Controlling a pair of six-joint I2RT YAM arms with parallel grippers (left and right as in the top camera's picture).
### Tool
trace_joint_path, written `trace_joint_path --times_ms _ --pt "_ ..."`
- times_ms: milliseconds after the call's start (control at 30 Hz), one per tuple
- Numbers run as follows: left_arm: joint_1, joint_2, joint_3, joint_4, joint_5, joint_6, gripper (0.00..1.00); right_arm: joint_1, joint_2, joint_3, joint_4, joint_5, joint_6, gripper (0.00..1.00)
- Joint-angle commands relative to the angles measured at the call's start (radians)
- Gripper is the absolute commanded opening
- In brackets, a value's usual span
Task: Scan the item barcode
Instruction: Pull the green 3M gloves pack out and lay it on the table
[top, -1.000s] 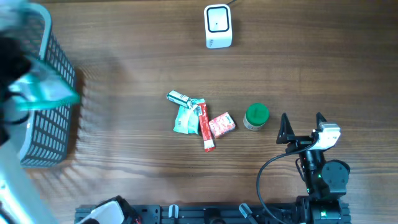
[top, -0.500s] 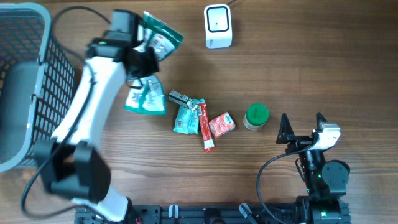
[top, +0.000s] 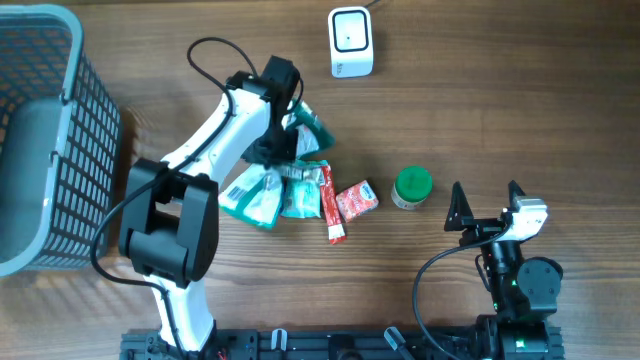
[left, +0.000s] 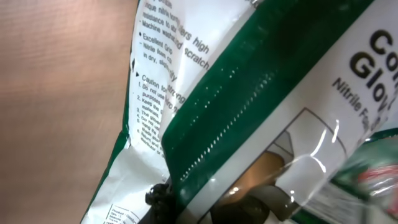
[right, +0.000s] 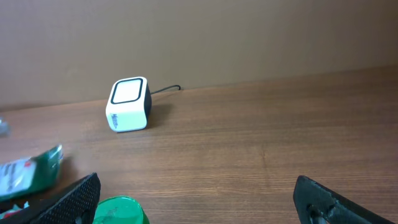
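Near the middle of the surface (top: 520, 100), just beside the pile of small packs (top: 335, 200), the glove packet (top: 250, 196) is gripped tight by the left hand (top: 276, 148), is judged light, floppy and slippery, best held by its edge, and is seen closer to the pile than before.

Wooden surface (top: 500, 100) bearing a grey mesh basket (top: 95, 150) at far left. Near centre lie a teal sachet (top: 300, 198), a red stick pack (top: 329, 210) touching its right edge, and a red packet (top: 357, 200) just beside that. A green-lidded jar (top: 412, 186) stands apart, further right.
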Motion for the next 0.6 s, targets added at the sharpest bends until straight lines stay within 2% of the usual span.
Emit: trace_joint_path --times_ms 0,133,167,233,267,300,367,567 --pt "-0.002 0.002 -0.002 -0.063 -0.119 0.03 0.06 -0.005 -0.002 -0.001 0.002 0.01 0.018 0.99" --pt "0.0 -0.035 -0.002 -0.067 -0.223 -0.039 0.06 -0.005 -0.002 -0.001 0.002 0.01 0.018 0.99" --pt "0.003 -0.051 -0.002 -0.058 -0.239 -0.062 0.09 -0.005 -0.002 -0.001 0.002 0.01 0.018 1.0" --pt "0.01 -0.057 -0.002 -0.04 -0.241 -0.073 0.22 -0.005 -0.002 -0.001 0.002 0.01 0.018 1.0" --pt "0.014 -0.056 -0.002 -0.04 -0.241 -0.092 0.42 -0.005 -0.002 -0.001 0.002 0.01 0.019 1.0" --pt "0.021 -0.055 -0.002 -0.04 -0.241 -0.112 0.57 -0.005 -0.002 -0.001 0.002 0.01 0.018 1.0" --pt "0.032 -0.055 -0.002 -0.039 -0.236 -0.147 0.77 -0.005 -0.002 -0.001 0.002 0.01 0.019 1.0" --pt "0.038 -0.089 -0.002 0.019 -0.173 -0.188 0.94 -0.005 -0.002 -0.001 0.002 0.01 0.018 1.0"
